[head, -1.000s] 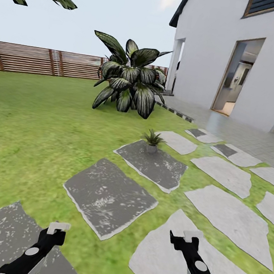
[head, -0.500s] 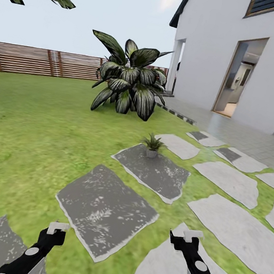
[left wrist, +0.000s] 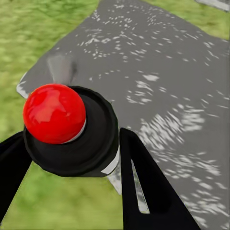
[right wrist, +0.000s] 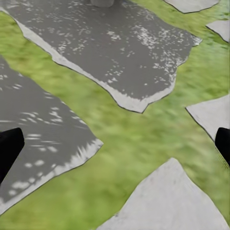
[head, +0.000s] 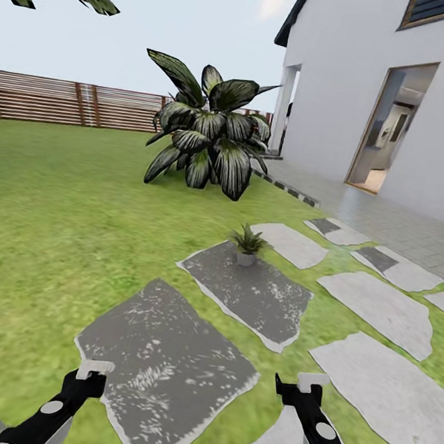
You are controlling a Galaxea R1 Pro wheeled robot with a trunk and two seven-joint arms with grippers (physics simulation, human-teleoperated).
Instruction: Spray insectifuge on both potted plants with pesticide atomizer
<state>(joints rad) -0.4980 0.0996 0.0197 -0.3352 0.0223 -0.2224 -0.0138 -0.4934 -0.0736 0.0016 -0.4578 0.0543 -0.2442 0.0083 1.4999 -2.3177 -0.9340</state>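
Black left gripper (left wrist: 72,143) clamps a red-capped atomizer (left wrist: 55,113); right gripper (right wrist: 115,143) spread apart; small grey-potted green plant (head: 247,243) well ahead.

Pretty bright, flat daylight all over, typical sim render with a pale washed-out sky (head: 172,24). No clear sun direction, and shadows are barely there: the big striped shrub (head: 206,131) well ahead of the tools just has a soft dark patch under its leaves. The lawn (head: 54,212) looks smeary and low-res, and the stepping stones (head: 167,362) have speckly white noise on them. Straight lines bend at the edges in the head view, like the house wall (head: 339,90). In the left wrist view the red ball (left wrist: 54,113) just above the left tool (left wrist: 72,191) catches a small shiny highlight. In the right wrist view the grass (right wrist: 143,139) ahead of the tool is soft and blurred.
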